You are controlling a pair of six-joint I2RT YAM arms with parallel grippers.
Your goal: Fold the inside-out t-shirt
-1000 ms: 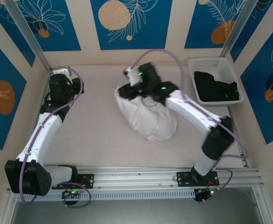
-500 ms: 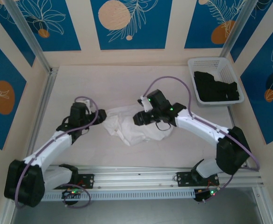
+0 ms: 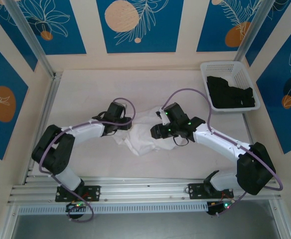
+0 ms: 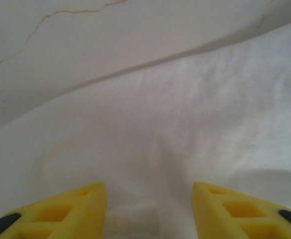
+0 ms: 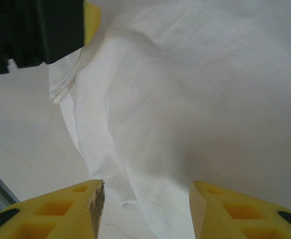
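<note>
Centrally on the bench (image 3: pixel 85 84) lies the white t-shirt (image 3: pixel 141 140), crumpled in a heap between both arms. A basket (image 3: pixel 224 65) holding a black garment (image 3: pixel 230 92) sits far right. The left claw (image 4: pixel 149 188) and right claw (image 5: pixel 146 185) are half open over the cloth, gripping nothing.

The crumpled t-shirt (image 3: pixel 140 139) is lying mid-bench, with the two arms closing in on it from left and right. Bare bench (image 3: pixel 95 89) is stretching across the far half and along the near strip before the rail (image 3: pixel 145 186). A white basket (image 3: pixel 222 63) holding a black garment (image 3: pixel 230 92) is blocking the far right corner.
</note>
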